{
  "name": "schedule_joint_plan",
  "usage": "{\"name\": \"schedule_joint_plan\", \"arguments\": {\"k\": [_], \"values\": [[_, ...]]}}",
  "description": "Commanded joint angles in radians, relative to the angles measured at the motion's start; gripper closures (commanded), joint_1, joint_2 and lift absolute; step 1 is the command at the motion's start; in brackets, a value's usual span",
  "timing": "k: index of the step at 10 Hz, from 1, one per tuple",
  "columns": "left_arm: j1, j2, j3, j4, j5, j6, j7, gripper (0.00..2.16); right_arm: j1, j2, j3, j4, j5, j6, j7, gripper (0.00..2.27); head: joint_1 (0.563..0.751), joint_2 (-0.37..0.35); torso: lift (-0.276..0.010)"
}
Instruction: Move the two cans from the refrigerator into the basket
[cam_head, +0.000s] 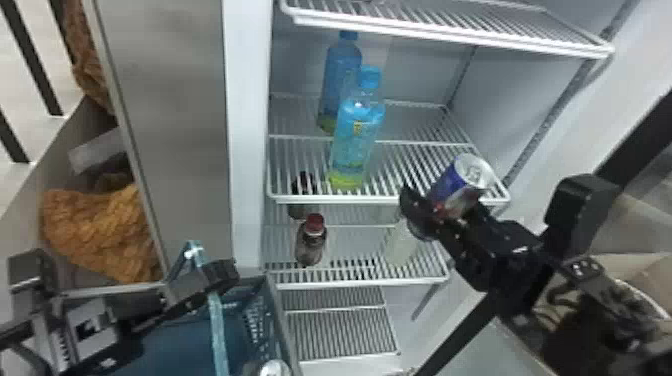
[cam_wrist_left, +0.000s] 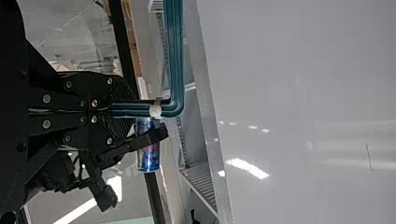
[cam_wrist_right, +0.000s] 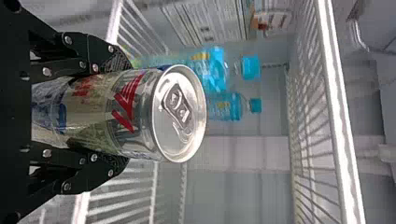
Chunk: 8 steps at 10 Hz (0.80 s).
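My right gripper (cam_head: 440, 212) is shut on a blue and silver can (cam_head: 452, 182), by the right front of the refrigerator's middle shelf. In the right wrist view the same can (cam_wrist_right: 135, 112) lies between the fingers of my right gripper (cam_wrist_right: 116, 111), its lid facing outward. At lower left, my left gripper (cam_head: 212, 280) is shut on the handle (cam_head: 217, 330) of the blue basket (cam_head: 280, 320). The left wrist view has my left gripper (cam_wrist_left: 122, 109) clamped around the teal handle (cam_wrist_left: 175, 60). A second can's silver top (cam_head: 274, 368) shows inside the basket.
Two blue-capped bottles (cam_head: 356, 130) stand on the middle shelf (cam_head: 345, 199). Dark bottles, one with a red cap (cam_head: 311, 240), and a pale one (cam_head: 400, 245) are on the shelf below. The refrigerator's outer side wall rises at left; its right side wall (cam_head: 520, 100) borders the shelves.
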<state>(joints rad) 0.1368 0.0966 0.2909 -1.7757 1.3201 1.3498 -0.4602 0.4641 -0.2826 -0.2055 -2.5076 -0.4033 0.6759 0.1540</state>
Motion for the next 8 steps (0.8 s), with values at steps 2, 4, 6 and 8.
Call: {"name": "schedule_joint_plan", "arguments": {"k": [2,4,6,8], "values": [[-0.002,-0.002,-0.002,0.0,0.0,0.0,0.0,1.2,0.037,0.006,0.064,-0.012,-0.025,0.026,0.016,1.28,0.695,-0.199,-0.035],[-0.002,-0.002,-0.002,0.0,-0.002,0.0,0.0,1.2,0.039,0.006,0.12,0.005,-0.039,0.046,0.027,1.28,0.695,-0.164,-0.035],[0.001,-0.005,-0.002,0.0,0.0,-0.002,0.0,1.2,0.029,0.005,0.168,0.018,-0.065,0.055,0.032,1.28,0.695,-0.121,-0.035],[0.001,-0.005,-0.004,0.0,0.004,-0.002,0.0,1.2,0.029,0.005,0.202,0.018,-0.083,0.068,0.041,1.28,0.695,-0.085,-0.035]]}}
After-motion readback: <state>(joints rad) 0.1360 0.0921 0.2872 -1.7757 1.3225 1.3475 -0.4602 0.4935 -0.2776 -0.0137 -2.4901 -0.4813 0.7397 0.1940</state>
